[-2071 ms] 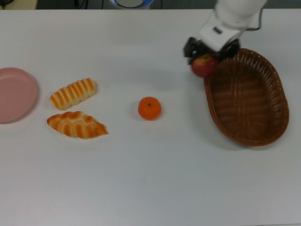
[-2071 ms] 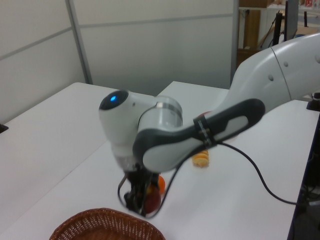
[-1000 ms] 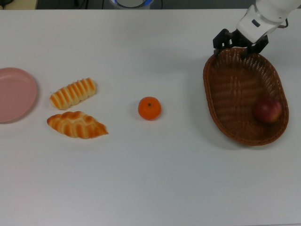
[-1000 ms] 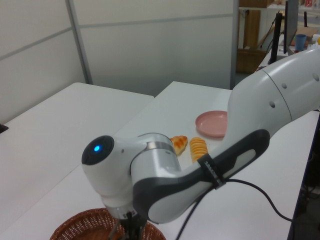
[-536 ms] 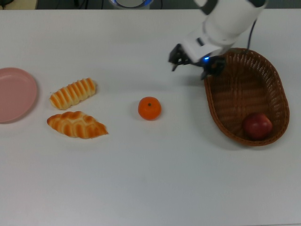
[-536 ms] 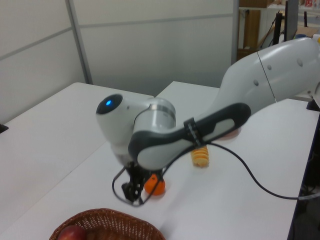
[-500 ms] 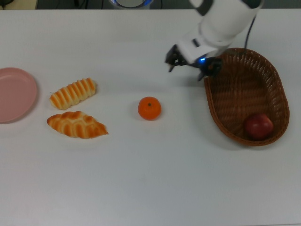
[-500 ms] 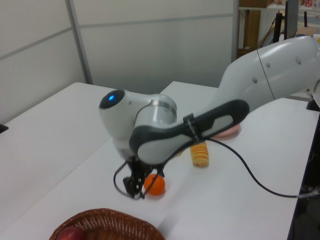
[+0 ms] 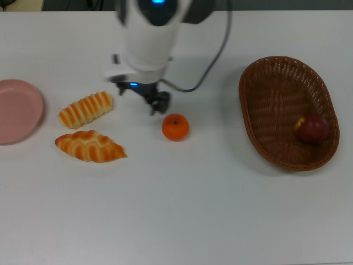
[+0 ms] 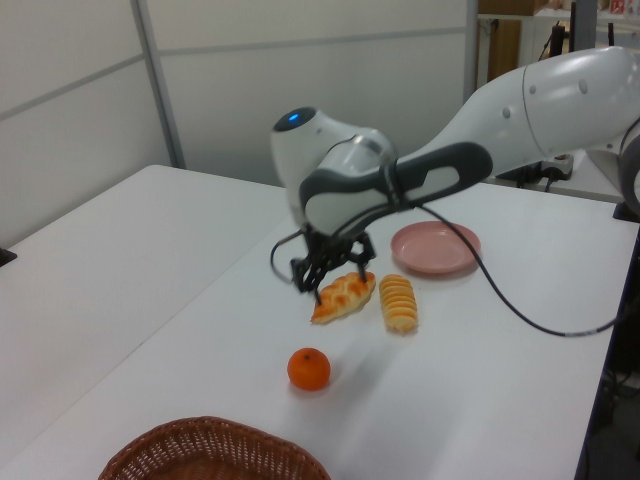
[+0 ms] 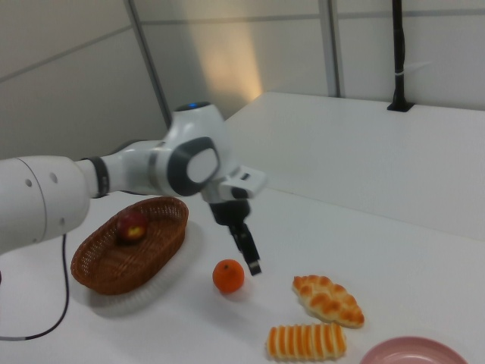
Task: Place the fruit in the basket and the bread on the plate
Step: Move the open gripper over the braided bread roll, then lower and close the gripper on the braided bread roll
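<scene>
Mandarin (image 9: pixel 175 127), small, round and judged light, firm and prone to rolling, warrants a grip across its widest part; gripper (image 9: pixel 142 99) hovers beside it, empty and spread.

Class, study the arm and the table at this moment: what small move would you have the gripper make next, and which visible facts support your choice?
Probably shift the gripper toward the top view's right and lower it over the mandarin. The apple already lies in the basket, the mandarin sits on the table, and the gripper is open, empty, just beside it.
</scene>
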### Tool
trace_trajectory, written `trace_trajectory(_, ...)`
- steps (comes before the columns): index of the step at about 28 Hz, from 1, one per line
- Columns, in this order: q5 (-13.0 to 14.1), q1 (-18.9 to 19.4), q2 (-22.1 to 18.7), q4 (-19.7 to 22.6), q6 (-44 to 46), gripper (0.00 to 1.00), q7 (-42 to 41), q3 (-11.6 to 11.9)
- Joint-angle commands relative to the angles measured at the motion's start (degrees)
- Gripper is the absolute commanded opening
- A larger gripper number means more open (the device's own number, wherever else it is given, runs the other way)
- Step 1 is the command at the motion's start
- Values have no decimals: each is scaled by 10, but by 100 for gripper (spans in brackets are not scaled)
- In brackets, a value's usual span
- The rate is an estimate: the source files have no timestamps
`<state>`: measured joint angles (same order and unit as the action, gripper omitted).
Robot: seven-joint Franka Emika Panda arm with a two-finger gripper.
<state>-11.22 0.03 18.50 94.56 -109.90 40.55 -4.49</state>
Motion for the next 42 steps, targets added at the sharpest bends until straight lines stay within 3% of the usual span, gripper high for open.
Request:
trace_trajectory(1, 50, -45, 1, -2, -18, 100, 100, -5)
trace_trajectory(3, 82, -67, 1, 3, -36, 100, 119, -4)
trace_trajectory(7, 109, -92, 9, 18, -111, 100, 189, -4)
trace_trajectory(17, 118, -128, 65, 22, -260, 100, 333, -4)
trace_trajectory(39, 103, -119, 156, 9, -280, 100, 342, -4)
trace_trajectory(40, 102, -119, 156, 8, -281, 99, 342, -3)
trace_trajectory(42, 101, -119, 155, 8, -282, 84, 342, -3)
